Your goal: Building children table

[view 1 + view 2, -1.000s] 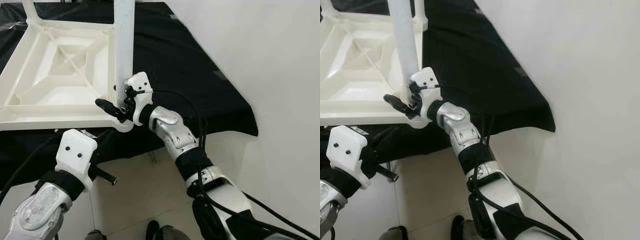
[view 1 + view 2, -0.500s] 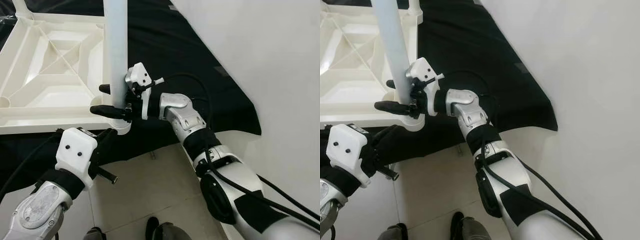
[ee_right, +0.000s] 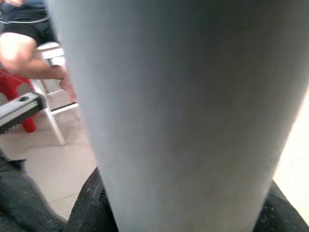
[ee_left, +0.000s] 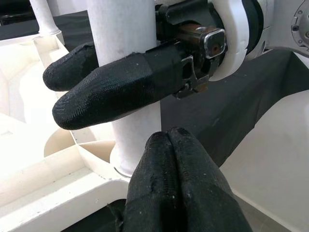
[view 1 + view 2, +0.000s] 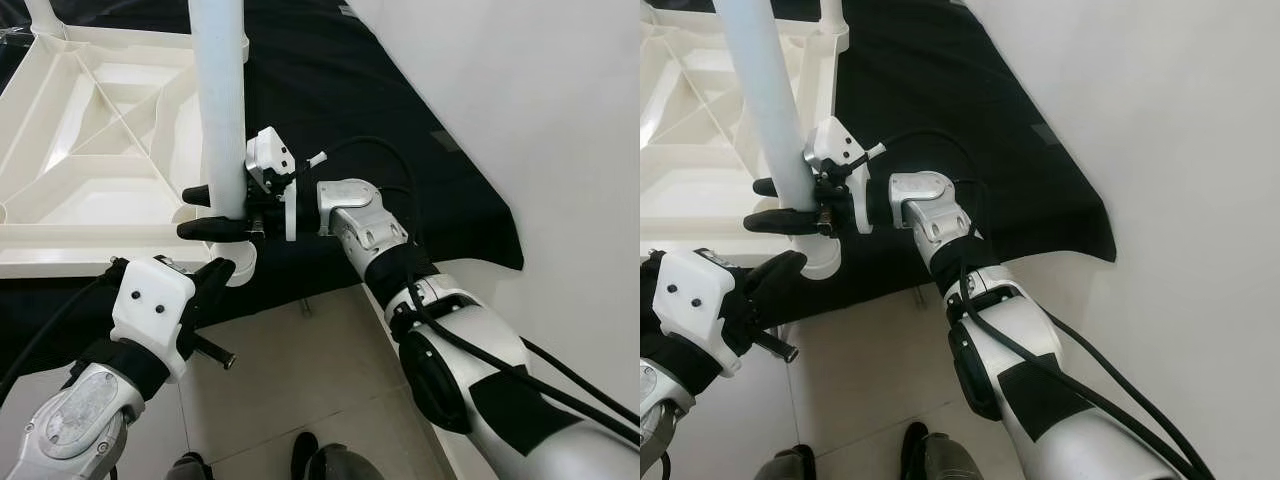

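The white plastic table top (image 5: 90, 180) lies upside down on a black cloth. A white table leg (image 5: 220, 100) stands upright in its near right corner socket (image 4: 123, 166). My right gripper (image 5: 190, 212) is shut on the leg just above the socket, with one black finger in front of the leg and one behind it. The leg (image 3: 178, 121) sits close against the right wrist camera. My left gripper (image 4: 169, 137) is shut and holds nothing. It hangs just below the same corner, its fingertips (image 5: 218, 270) close under the socket.
The black cloth (image 5: 380, 110) covers a low surface that ends at a white wall (image 5: 560, 120) on the right. Another leg (image 5: 45, 15) stands at the far left corner. Tiled floor (image 5: 290, 380) lies in front. A person's bare leg and a red stool (image 3: 14, 96) are beyond the leg.
My right gripper has swung from the corner's base, levelled out and closed around the leg slightly higher up. The view has shifted a little. My left arm has stayed put.
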### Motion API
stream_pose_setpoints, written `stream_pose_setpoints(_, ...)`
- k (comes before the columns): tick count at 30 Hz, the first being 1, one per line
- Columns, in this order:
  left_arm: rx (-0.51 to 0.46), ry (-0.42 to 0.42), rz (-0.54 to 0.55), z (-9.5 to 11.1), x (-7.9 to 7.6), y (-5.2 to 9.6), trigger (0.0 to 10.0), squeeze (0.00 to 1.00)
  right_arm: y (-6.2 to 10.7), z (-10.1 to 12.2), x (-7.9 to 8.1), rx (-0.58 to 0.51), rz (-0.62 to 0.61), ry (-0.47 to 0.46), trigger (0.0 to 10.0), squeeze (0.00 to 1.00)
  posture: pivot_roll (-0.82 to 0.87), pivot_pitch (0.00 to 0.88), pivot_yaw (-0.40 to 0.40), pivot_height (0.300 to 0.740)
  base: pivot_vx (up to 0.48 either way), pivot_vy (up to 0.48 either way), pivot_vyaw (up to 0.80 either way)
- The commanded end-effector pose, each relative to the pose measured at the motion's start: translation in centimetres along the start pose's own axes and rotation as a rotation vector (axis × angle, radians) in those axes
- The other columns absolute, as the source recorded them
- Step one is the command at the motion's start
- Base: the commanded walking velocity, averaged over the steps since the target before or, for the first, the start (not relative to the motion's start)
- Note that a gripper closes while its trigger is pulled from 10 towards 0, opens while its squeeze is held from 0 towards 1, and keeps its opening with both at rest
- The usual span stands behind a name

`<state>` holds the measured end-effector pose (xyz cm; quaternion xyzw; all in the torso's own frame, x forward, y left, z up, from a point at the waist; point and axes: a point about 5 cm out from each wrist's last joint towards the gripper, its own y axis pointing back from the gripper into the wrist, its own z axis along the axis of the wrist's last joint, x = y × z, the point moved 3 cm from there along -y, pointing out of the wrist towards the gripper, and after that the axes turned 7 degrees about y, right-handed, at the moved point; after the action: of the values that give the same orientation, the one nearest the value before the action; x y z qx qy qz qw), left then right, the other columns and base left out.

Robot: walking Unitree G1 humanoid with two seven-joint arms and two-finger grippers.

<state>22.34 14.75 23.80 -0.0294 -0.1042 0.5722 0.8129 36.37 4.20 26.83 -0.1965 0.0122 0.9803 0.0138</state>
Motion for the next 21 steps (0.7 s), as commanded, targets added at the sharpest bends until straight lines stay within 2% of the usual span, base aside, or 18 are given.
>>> stream_pose_setpoints(1, 0.012, 0.000, -0.012, -0.1, -0.2, 0.4, 10.0, 0.00, 0.6, -1.8, -1.2, 0.132, -0.174, 0.003, 0.0, 0.00, 0.22, 0.277, -0.192, 0.740, 0.000, 0.000, 0.00)
stream_pose_setpoints(2, 0.012, 0.000, -0.012, -0.1, -0.2, 0.4, 10.0, 0.00, 0.6, -1.8, -1.2, 0.132, -0.174, 0.003, 0.0, 0.00, 0.22, 0.277, -0.192, 0.740, 0.000, 0.000, 0.00)
stream_pose_setpoints(3, 0.012, 0.002, -0.012, -0.1, -0.1, 0.4, 10.0, 0.00, 2.1, -3.9, -3.2, 0.249, -0.515, -0.045, 0.0, 0.00, 0.20, 0.280, -0.193, 0.740, 0.000, 0.000, 0.00)
stream_pose_setpoints(4, 0.013, 0.003, -0.012, -0.1, 0.0, 0.4, 10.0, 0.00, 3.6, -5.4, -4.2, 0.339, -0.750, -0.072, 0.0, 0.00, 0.20, 0.280, -0.193, 0.740, 0.000, 0.000, 0.00)
stream_pose_setpoints(5, 0.013, 0.003, -0.012, -0.1, 0.0, 0.4, 10.0, 0.00, 3.6, -5.4, -4.2, 0.339, -0.750, -0.072, 0.0, 0.00, 0.20, 0.280, -0.193, 0.740, 0.000, 0.000, 0.00)
stream_pose_setpoints(7, 0.015, 0.005, -0.014, -0.2, 0.0, 0.3, 10.0, 0.00, 3.4, -8.1, -0.5, 0.349, -0.828, -0.096, 0.0, 0.00, 0.20, 0.291, -0.180, 0.740, 0.000, 0.000, 0.00)
stream_pose_setpoints(8, 0.015, 0.004, -0.014, -0.2, 0.0, 0.2, 10.0, 0.00, 2.9, -8.3, 1.1, 0.321, -0.803, -0.098, 0.0, 0.00, 0.20, 0.291, -0.180, 0.740, 0.000, 0.000, 0.00)
stream_pose_setpoints(10, 0.008, 0.012, -0.016, -0.1, -0.1, 0.1, 10.0, 0.00, 2.7, -8.2, 1.6, 0.304, -0.806, -0.093, 0.0, 0.00, 0.19, 0.275, -0.180, 0.740, 0.000, 0.000, 0.00)
stream_pose_setpoints(16, -0.002, 0.021, -0.024, -0.2, -0.4, -0.3, 10.0, 0.00, 1.0, -6.6, -0.3, 0.266, -0.782, -0.066, 0.0, 0.00, 0.20, 0.272, -0.204, 0.740, 0.000, 0.000, 0.00)
stream_pose_setpoints(17, -0.007, 0.011, -0.008, -0.1, 0.0, -0.2, 10.0, 0.00, -0.1, -5.8, -0.9, 0.263, -0.764, -0.061, 3.6, 0.00, 0.20, 0.273, -0.205, 0.740, 0.000, 0.000, 0.00)
stream_pose_setpoints(18, -0.007, 0.011, -0.008, -0.1, 0.0, -0.2, 10.0, 0.00, -0.1, -5.8, -0.9, 0.263, -0.764, -0.061, 3.6, 0.00, 0.20, 0.273, -0.205, 0.740, 0.000, 0.000, 0.00)
stream_pose_setpoints(19, -0.010, 0.008, 0.003, 0.0, 0.3, -0.1, 10.0, 0.00, -0.5, -5.2, -1.2, 0.232, -0.755, -0.071, 10.0, 0.00, 0.20, 0.274, -0.204, 0.740, 0.000, 0.000, 0.00)
stream_pose_setpoints(21, -0.011, 0.007, 0.011, 0.1, 0.5, 0.0, 10.0, 0.00, -0.7, -3.9, -1.0, 0.185, -0.744, -0.060, 10.0, 0.00, 0.21, 0.276, -0.202, 0.740, 0.000, 0.000, 0.00)
